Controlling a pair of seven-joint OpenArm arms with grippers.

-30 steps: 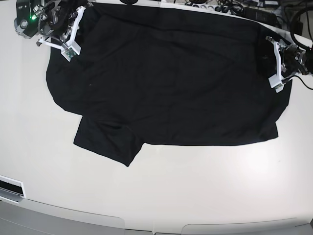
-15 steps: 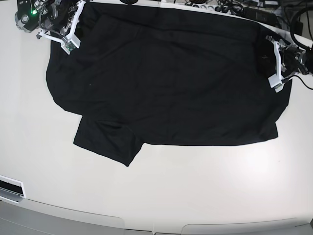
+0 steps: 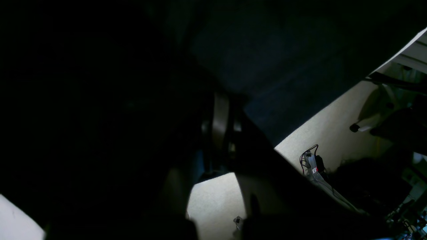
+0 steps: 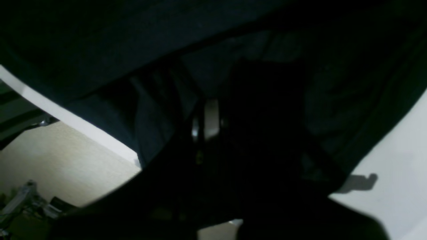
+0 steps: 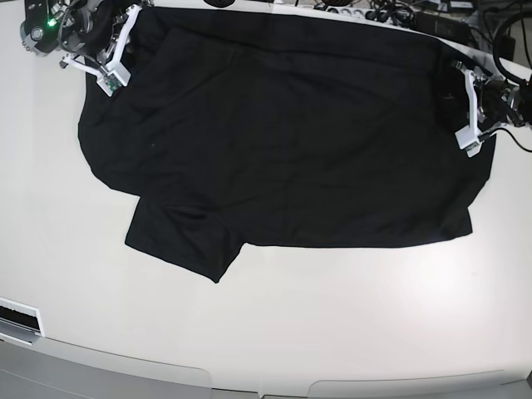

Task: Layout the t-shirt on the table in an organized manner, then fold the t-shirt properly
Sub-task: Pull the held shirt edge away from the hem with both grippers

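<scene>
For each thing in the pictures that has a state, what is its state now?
t-shirt: far corners held up by both grippers, near part on the table, one sleeve sticking out at the near corner, far edge at the table's rim.
table: carries the shirt's near part.
left gripper: jaws shut, on the shirt's edge.
right gripper: jaws shut, at the shirt's far corner.

T-shirt far hem in view just below top edge; wrist views mostly black, claws perhaps indiscernible.

t-shirt: plain black, no pattern | table: glossy white, plain | left gripper: white frame, black parts | right gripper: white frame, black parts, small green light beside it | cables: black
</scene>
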